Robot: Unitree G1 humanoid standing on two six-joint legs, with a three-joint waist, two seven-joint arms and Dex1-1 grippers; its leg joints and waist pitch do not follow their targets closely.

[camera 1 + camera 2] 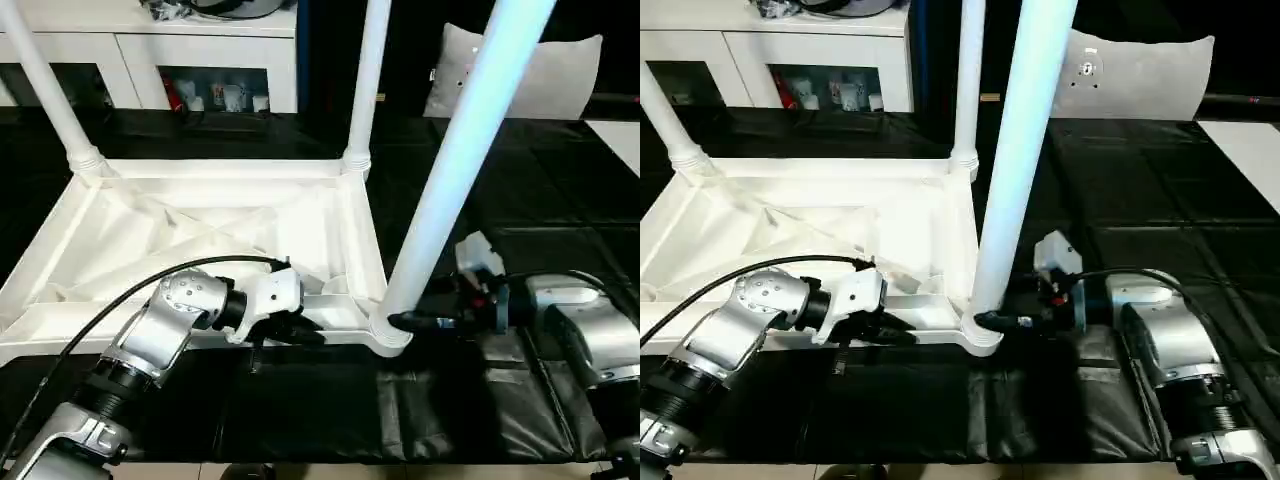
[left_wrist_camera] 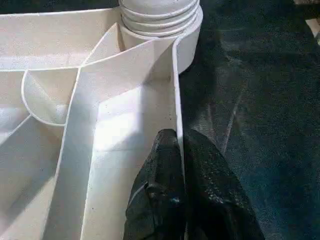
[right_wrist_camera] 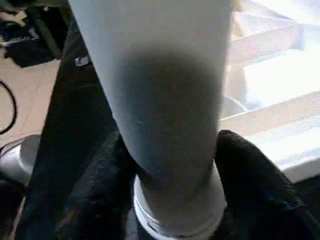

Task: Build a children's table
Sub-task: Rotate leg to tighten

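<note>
Fingers of the right gripper (image 1: 992, 321) sit on either side of the near leg (image 1: 1025, 150), right at its base where it enters the corner socket (image 1: 980, 336), wrapped around it though how tightly they press cannot be told. Across the same corner, the left gripper (image 1: 300, 334) is pinched shut on the thin near rim (image 2: 176, 120) of the table top (image 1: 200, 235), which lies upside down on the black mat (image 1: 1140, 200) with its ribbed underside up. Two more legs (image 1: 368, 70) stand in the far corner sockets. The held leg leans slightly, so it may not be fully seated; if the right fingers turn or push it off axis, it could bind in the socket or lever the corner upward, and the left pinch on so narrow a rim could slip. A black cable (image 1: 140, 285) arcs over the left forearm near the rim and could snag. Beyond stand a white cabinet (image 1: 180, 50) and a grey pillow (image 1: 1140, 75), well clear.
</note>
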